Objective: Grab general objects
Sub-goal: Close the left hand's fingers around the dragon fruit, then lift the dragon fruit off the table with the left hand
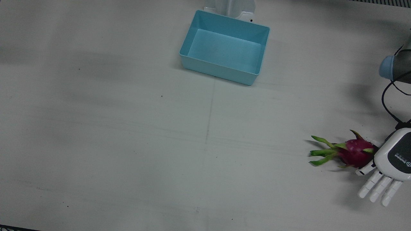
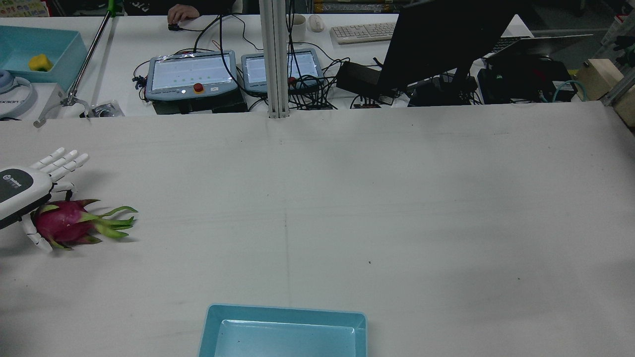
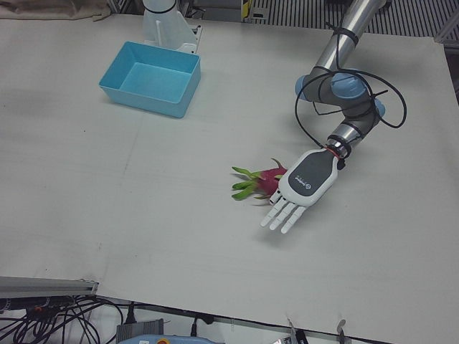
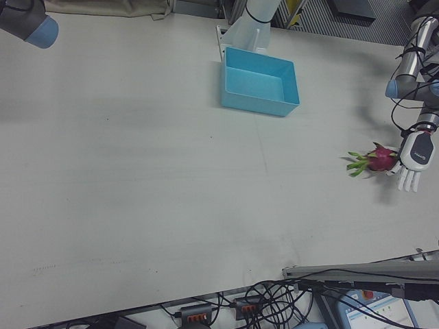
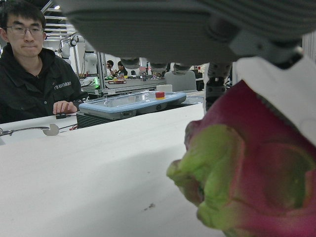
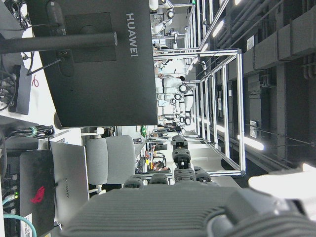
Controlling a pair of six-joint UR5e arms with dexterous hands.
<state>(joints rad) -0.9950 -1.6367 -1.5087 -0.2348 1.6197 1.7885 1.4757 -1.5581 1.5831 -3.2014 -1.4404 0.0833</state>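
Left hand [image 1: 390, 160] over magenta, leafy-scaled dragon fruit [image 1: 351, 152], long fingers [image 1: 379, 187] splayed flat, thumb alongside fruit; fruit gripped between thumb and index finger. Right hand only in own view, state unclear. Glossy blue plastic bin [image 1: 224, 48] well apart.

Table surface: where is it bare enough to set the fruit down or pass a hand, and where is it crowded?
Nearly all of the table is bare: the whole stretch between the blue bin and the dragon fruit, and the entire half before the right arm. Only the spot where the left hand meets the fruit is crowded.
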